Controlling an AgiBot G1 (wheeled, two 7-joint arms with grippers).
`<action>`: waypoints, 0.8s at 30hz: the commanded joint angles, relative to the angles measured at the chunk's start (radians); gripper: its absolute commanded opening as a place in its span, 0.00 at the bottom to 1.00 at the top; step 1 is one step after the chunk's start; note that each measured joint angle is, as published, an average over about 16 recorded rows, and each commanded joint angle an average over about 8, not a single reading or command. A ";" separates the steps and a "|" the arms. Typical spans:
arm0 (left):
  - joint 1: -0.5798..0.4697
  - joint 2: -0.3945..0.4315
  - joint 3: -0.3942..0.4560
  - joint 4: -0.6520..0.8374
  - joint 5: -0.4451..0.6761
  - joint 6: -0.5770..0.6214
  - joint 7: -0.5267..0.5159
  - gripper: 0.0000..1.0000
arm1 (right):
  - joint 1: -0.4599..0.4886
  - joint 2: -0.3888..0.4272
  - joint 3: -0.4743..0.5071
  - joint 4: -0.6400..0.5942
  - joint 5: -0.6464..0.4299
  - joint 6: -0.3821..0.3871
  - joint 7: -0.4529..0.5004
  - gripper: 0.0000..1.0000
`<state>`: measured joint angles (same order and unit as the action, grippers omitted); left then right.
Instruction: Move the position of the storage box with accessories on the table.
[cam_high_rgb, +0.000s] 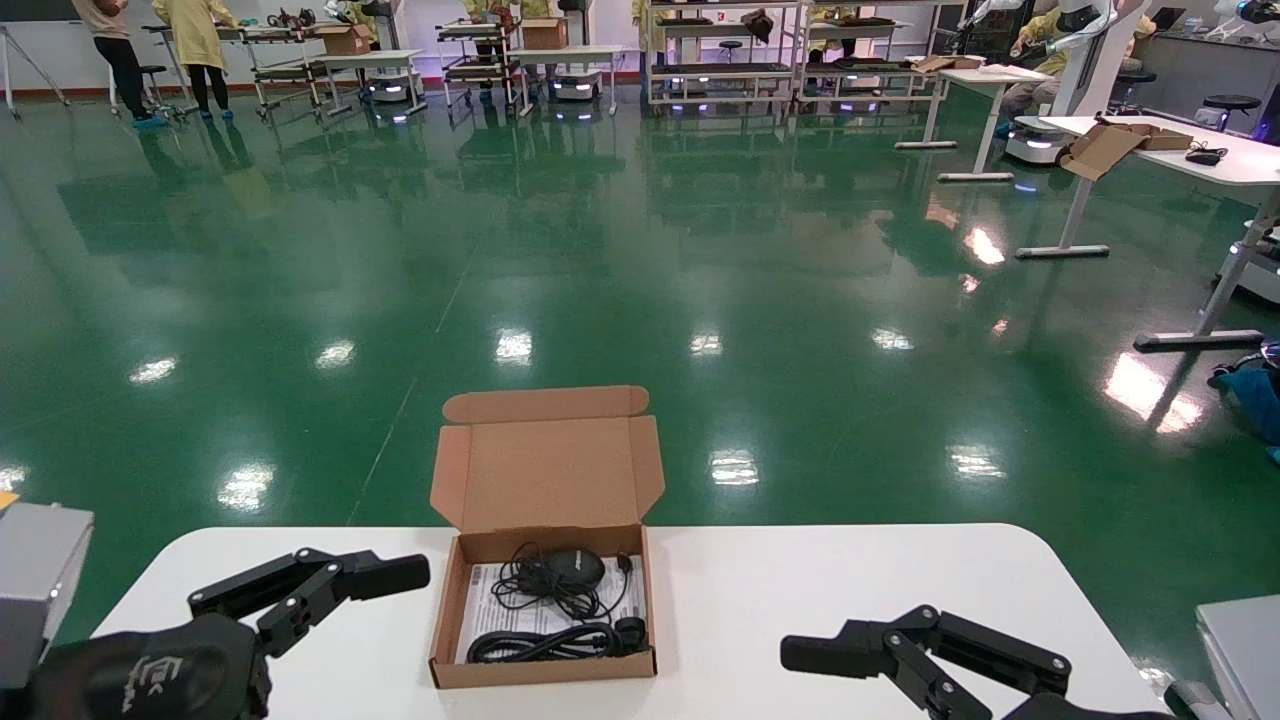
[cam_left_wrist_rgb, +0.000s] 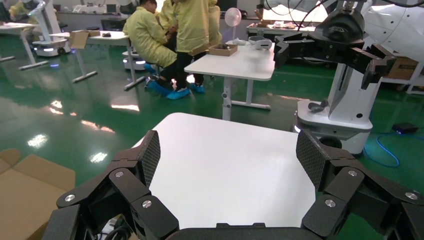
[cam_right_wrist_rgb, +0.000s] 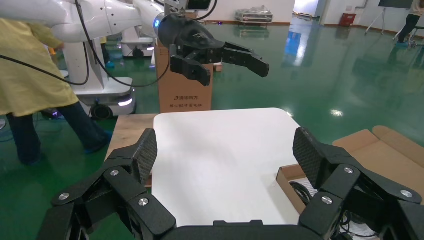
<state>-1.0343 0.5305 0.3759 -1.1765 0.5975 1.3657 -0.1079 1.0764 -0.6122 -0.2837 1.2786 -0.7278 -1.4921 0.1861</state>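
Black and jointed, the left gripper (cam_high_rgb: 350, 590) hangs over the white tabletop (cam_high_rgb: 820, 590) near its left edge, fingers spread wide with nothing between them; its own wrist camera shows the textured pads (cam_left_wrist_rgb: 150, 157) parted over bare table surface, with a corner of brown card at the side. Just beside it, towards the middle, sits the shallow brown corrugated cardboard storage box (cam_high_rgb: 545, 585), its far wall close to the far edge of the table and its hinged flap lid (cam_high_rgb: 548, 470) standing open and upright beyond that edge. Inside lie the accessories: a black computer mouse (cam_high_rgb: 572, 568) with its thin cord bunched up, a thicker black coiled cable (cam_high_rgb: 545, 642) nearer the front wall, and a white printed sheet (cam_high_rgb: 490, 600) underneath both. Further right, the right gripper (cam_high_rgb: 860, 655) hovers near the front edge, also spread wide and holding nothing, and well apart from the box.

Judging by this, the task is at its approach step: neither gripper touches the box, so it has not been taken hold of. The next move seems to call for one gripper, likely the nearer left one, to close on a side wall or push against it, keeping the box level so the loose contents stay inside.
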 joint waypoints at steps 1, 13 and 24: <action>0.000 0.000 0.000 0.000 0.000 0.000 0.000 1.00 | 0.000 0.000 0.000 0.000 0.000 0.000 0.000 1.00; 0.000 0.000 0.000 0.000 0.000 0.000 0.000 1.00 | 0.000 0.000 0.001 0.001 0.000 0.000 0.000 1.00; 0.000 0.000 0.000 0.000 0.000 0.000 0.000 1.00 | 0.070 -0.091 -0.046 -0.053 -0.091 0.073 0.005 1.00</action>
<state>-1.0344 0.5305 0.3759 -1.1765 0.5975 1.3657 -0.1079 1.1730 -0.7274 -0.3415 1.1981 -0.8337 -1.4195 0.1915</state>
